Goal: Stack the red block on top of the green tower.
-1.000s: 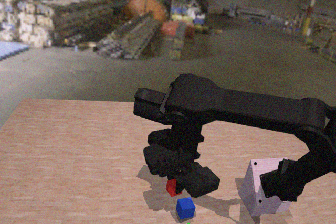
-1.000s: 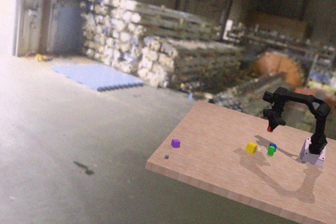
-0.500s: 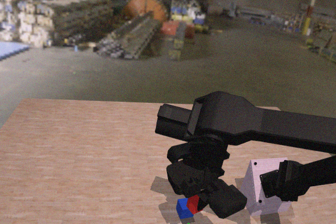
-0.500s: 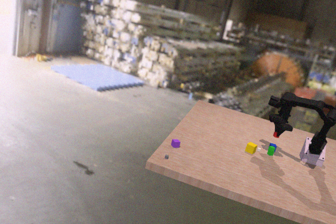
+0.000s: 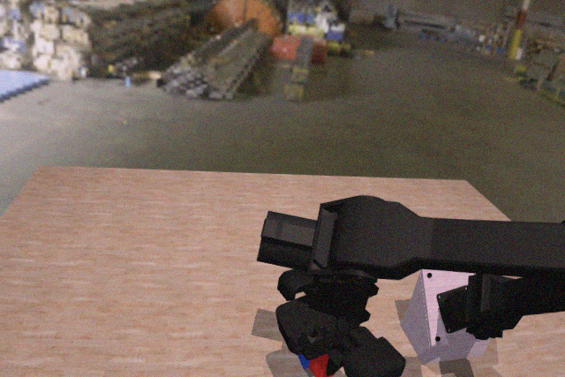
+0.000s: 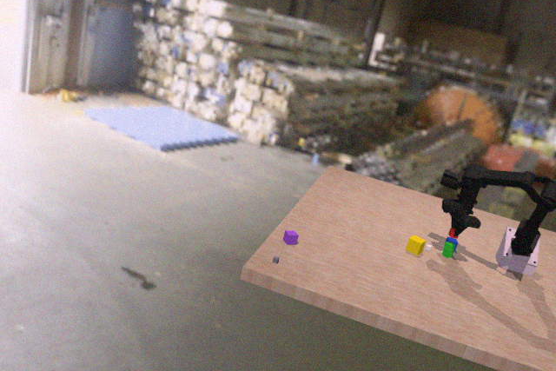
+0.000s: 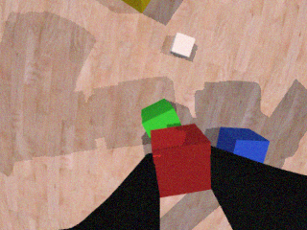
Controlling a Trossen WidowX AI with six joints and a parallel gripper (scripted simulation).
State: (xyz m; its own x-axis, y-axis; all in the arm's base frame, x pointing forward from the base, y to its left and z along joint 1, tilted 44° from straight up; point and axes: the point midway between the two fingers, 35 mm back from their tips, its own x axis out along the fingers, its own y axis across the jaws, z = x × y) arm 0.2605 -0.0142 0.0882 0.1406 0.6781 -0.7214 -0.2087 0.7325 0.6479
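On the wooden desk [image 6: 340, 241], right-hand side, near the arm's pale base block [image 6: 506, 254].

Arm reaches out level from the base, wrist bent straight down over the block cluster.

Claw [image 7: 184, 182]: clenched on the red block [image 7: 182, 160], one dark finger on each flank. Block is off the desk, hanging low.

Yellow block [image 6: 415, 244]: largest of the loose pieces, just left of the cluster. Not involved.

Green tower [image 7: 160, 117]: in the wrist view its top peeks out from behind the red block's upper-left edge, so the red block is offset from it, not squarely above. Whether the two touch, cannot tell.

Blue block [image 7: 244, 144]: just beside the tower, close under the right finger.

Small white cube [image 7: 183, 45]: between tower and yellow block, apart from both.

Purple block [image 6: 290, 237] and a tiny grey one [image 6: 275, 259]: far left edge, well apart.

Step in hand, as I judge it: carry and alignment over the tower; placing not yet done.

Next move calls for a small sideways correction to centre red over green, then a slow straight descent and a gentle release. Risks: clipping the tower's edge, or the right finger nudging blue.
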